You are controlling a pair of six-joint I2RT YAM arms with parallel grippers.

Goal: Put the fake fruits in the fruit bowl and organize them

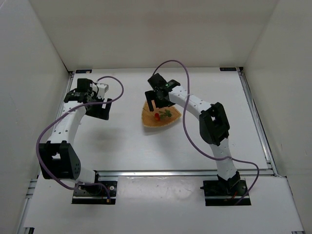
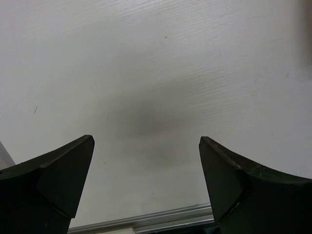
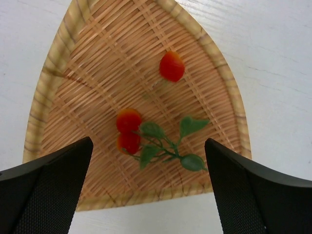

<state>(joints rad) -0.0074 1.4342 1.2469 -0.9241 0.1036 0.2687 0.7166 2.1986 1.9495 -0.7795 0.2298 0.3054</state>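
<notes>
The fruit bowl (image 3: 48,63) is a shallow woven dish of rounded-triangle shape, lying on the white table (image 1: 153,124). Inside it lie a pair of red-orange fake fruits (image 3: 128,130) on a green stem with leaves (image 3: 170,141), and a single red fruit (image 3: 171,66) farther in. My right gripper (image 3: 147,142) hovers open above the bowl's back part, nothing between its fingers (image 1: 158,103). My left gripper (image 2: 146,140) (image 1: 101,114) is open and empty over bare white table, left of the bowl.
White walls enclose the table on the left, back and right. An aluminium rail (image 1: 185,172) runs along the near edge, also under the left fingers (image 2: 146,222). Purple cables (image 1: 187,126) loop off both arms.
</notes>
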